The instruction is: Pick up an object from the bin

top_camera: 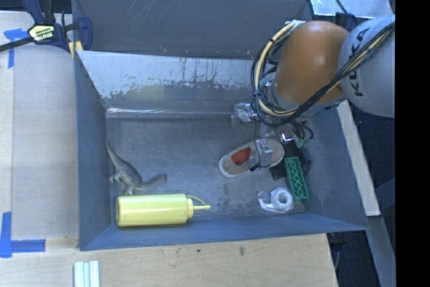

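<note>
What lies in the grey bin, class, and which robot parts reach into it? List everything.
Squeeze bottle: one, yellow, lying on its side at the floor's lower left.
Toy lizard: one, grey-green, just above the bottle.
Small shoe: one, pale with red inside, right of centre, under the gripper.
Studded brick: one, green, right of the shoe.
Tape-dispenser-like item: one, white, lower right, below the brick.
Bin: one, grey, holding all these.
Arm: one, silver with an orange cover and cables, entering from the right.
Gripper: one, grey, over the shoe's right end.
</note>
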Controlling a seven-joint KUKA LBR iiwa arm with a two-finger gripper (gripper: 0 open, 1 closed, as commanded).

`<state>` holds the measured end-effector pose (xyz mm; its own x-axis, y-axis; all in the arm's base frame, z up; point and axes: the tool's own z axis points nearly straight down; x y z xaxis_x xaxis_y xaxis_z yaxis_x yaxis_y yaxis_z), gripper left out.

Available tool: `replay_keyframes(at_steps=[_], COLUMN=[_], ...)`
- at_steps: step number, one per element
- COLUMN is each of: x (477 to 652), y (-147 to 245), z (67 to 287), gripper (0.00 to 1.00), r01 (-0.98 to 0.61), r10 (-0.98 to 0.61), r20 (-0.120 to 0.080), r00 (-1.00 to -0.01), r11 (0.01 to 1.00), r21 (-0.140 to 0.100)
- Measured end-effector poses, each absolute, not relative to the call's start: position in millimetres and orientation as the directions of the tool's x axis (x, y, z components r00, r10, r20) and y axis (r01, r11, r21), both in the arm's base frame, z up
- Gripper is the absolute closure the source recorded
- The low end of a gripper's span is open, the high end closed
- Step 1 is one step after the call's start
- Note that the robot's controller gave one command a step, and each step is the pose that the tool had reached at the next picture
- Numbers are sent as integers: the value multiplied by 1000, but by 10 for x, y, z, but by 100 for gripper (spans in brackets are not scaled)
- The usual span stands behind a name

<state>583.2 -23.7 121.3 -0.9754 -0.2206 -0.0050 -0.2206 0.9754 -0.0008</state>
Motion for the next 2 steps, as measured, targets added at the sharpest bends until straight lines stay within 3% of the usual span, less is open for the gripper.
replay_keyframes(at_steps=[1, 2], x=[5753, 5855], y=[-344, -321], z=[713, 741], gripper=[0, 100], r01=[-157, -262], r10=[-157, -262], r20=[-1, -2], r00=[-988, -965], r11=[988, 965], r21=[2, -1])
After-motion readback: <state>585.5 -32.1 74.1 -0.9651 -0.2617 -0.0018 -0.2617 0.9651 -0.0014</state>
